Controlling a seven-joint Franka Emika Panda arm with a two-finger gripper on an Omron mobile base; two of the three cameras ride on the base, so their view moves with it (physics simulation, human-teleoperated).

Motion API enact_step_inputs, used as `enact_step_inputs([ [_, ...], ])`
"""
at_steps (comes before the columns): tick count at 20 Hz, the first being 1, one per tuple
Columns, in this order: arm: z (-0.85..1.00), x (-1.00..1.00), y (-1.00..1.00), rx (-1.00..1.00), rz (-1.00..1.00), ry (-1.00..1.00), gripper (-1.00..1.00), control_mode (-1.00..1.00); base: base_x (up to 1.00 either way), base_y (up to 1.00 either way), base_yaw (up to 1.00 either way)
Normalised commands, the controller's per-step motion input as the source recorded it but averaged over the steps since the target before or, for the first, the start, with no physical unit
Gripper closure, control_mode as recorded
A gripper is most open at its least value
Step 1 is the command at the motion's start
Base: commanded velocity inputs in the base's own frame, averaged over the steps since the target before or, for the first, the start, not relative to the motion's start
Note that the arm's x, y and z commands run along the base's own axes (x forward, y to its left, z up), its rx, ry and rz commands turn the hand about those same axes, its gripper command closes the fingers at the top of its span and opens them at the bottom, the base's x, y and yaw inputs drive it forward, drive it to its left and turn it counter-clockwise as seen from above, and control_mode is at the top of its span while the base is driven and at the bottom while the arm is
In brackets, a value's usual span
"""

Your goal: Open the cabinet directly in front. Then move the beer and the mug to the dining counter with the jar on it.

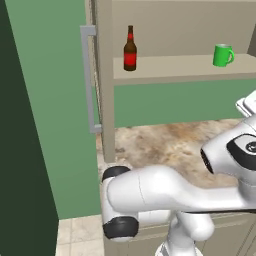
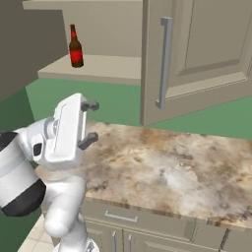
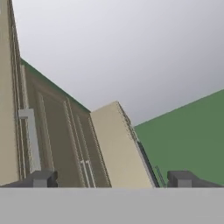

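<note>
Cabinet [image 1: 105, 75] stands open, both doors swung out. Left door edge and its grey bar handle [image 1: 89, 80] sit at upper left of the left base view; the right door [image 2: 197, 54] fills the upper right of the right base view.

Beer [image 1: 130, 49] stands upright on the cabinet shelf [image 1: 180, 67], upper centre of the left base view. Mug [image 1: 222, 55] sits on the same shelf, upper right, well apart from the bottle, handle pointing right.

Gripper [image 2: 88, 123] hangs at left centre of the right base view, above the near edge of the marble tabletop [image 2: 162, 167]. Jaws spread wide, nothing between them. Gripper below shelf level, clear of both items.
</note>
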Motion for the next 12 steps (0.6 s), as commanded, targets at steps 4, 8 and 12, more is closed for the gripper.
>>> enact_step_inputs([
  [4, 0.07, 0.00, -0.23, 0.34, -0.12, -0.04, -1.00, -1.00, 0.00, 0.00, 0.00],
  [8, 0.30, 0.00, 0.01, 0.28, -0.22, -0.09, -1.00, -1.00, 0.00, 0.00, 0.00],
  [12, 0.36, 0.01, 0.37, 0.13, -0.25, -0.10, -1.00, -1.00, 0.00, 0.00, 0.00],
])
